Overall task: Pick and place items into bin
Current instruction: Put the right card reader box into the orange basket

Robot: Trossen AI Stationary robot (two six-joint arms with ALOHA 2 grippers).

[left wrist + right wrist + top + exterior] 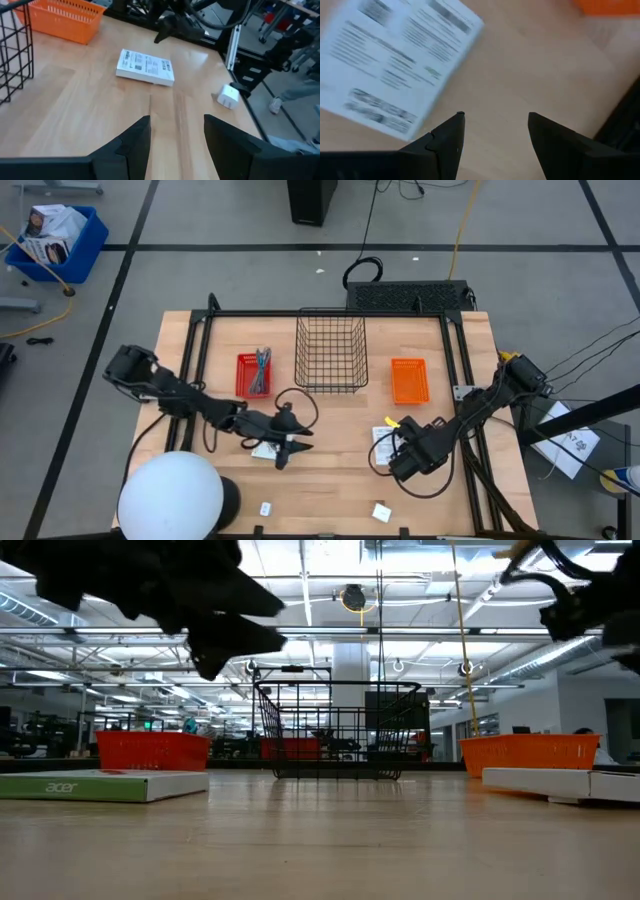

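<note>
Pale wood table [330, 470], black wire basket [331, 355]

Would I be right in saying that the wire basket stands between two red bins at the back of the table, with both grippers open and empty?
Not quite: only the bin left of the wire basket is red; the bin on its right is orange, as the high view shows. The left gripper and right gripper are indeed open and empty.

The high view looks straight down on the whole table [330, 465]. The low view sits at tabletop level, facing the wire basket [338, 730]. Each wrist view looks close past its open jaws; both show the white card [145, 67] ahead.
</note>
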